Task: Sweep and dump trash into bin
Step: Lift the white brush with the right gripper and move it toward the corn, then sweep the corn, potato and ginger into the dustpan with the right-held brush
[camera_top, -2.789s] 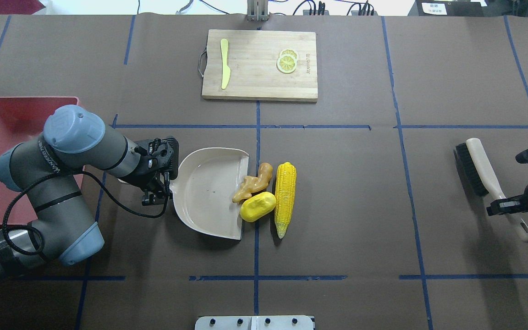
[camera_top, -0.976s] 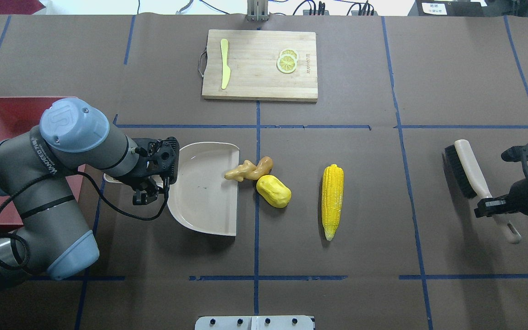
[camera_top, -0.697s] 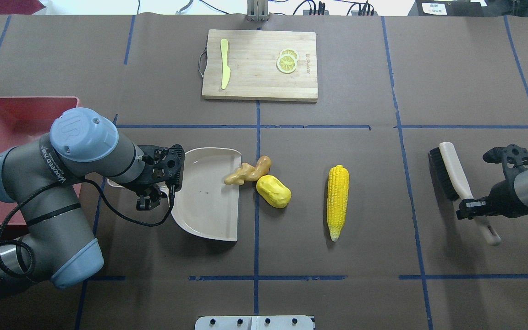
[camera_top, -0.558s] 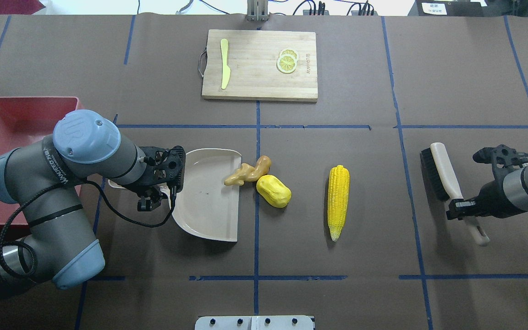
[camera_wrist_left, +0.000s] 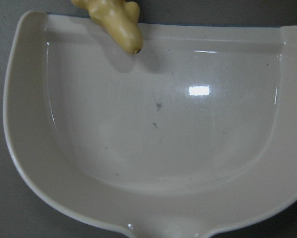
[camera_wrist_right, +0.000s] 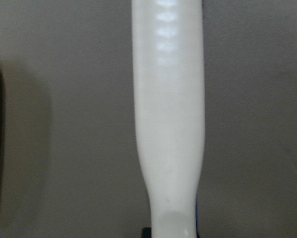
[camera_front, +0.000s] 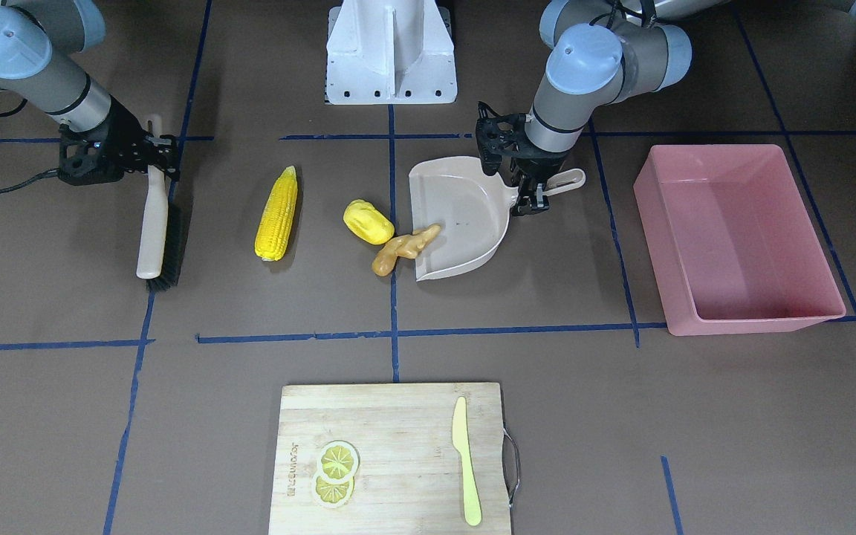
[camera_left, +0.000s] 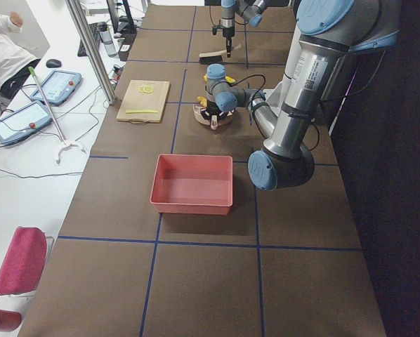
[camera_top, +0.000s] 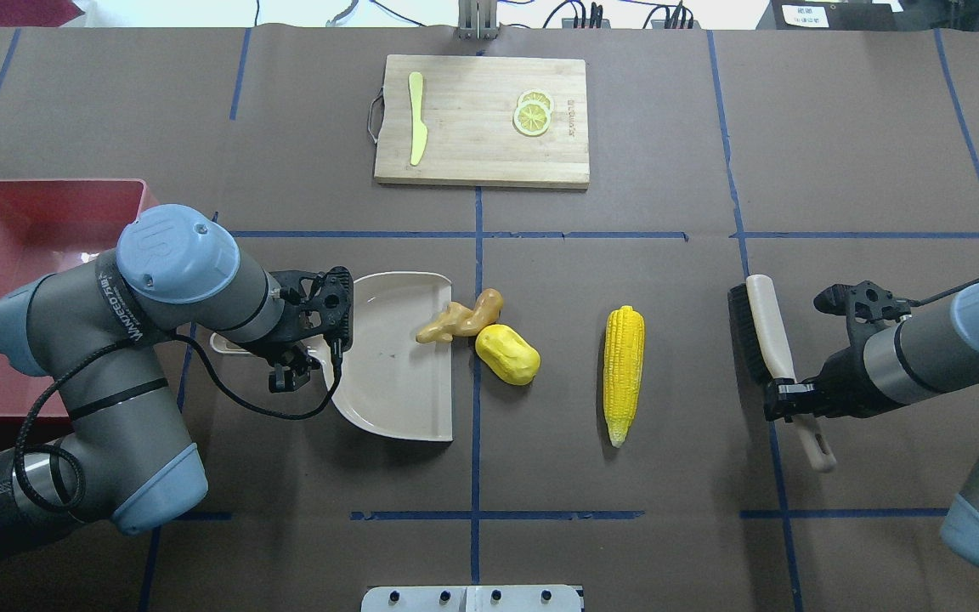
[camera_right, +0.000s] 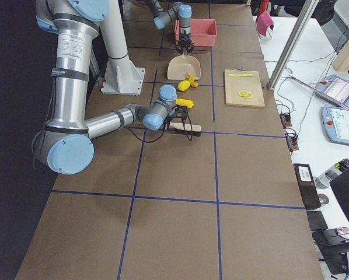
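Since the corn cob (camera_top: 624,374) lies alone, well right of the dustpan (camera_top: 396,374), the brush (camera_top: 760,327) should come in behind it, low and square, I'd say. The right gripper (camera_top: 789,399) pinches the brush handle; the left gripper (camera_top: 301,357) clamps the dustpan's. Knobbly tan ginger root (camera_top: 460,316) pokes over the pan's lip, lumpy yellow potato (camera_top: 506,354) just beside it. The pink bin (camera_top: 39,208) sits far left.

The brown table (camera_top: 625,552), marked with blue tape lines, carries a pink bin (camera_front: 755,321) at the robot's left and a wooden board (camera_top: 472,110) at the far side. A dustpan (camera_top: 396,365) lies in the middle. The ginger (camera_top: 460,316) lies at the dustpan's mouth, with the potato (camera_top: 506,354) just beside it and the corn (camera_top: 624,370) apart.
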### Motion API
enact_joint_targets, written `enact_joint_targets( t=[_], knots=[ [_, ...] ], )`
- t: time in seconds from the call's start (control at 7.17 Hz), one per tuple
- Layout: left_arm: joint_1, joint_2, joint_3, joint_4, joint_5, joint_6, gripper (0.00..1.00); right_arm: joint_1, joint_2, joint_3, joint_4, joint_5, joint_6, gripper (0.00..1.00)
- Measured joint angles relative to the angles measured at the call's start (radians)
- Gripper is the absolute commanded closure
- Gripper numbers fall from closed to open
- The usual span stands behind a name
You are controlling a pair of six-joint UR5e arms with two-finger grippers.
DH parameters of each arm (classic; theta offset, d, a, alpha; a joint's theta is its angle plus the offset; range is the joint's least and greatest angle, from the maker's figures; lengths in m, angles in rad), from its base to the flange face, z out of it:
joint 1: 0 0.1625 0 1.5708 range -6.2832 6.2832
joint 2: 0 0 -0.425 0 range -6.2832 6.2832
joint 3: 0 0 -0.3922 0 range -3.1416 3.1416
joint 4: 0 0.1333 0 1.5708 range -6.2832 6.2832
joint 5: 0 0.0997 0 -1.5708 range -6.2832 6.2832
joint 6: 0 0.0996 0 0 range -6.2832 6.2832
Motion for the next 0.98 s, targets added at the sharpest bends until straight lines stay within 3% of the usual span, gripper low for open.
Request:
enact_joint_targets(
  t=[0.98],
  knots=[
    [0.002,-0.004,0.004,-0.002,-0.002,-0.008,0.97,-0.156,0.362,0.007,-0.386,-0.103,0.152,1.0]
  ],
)
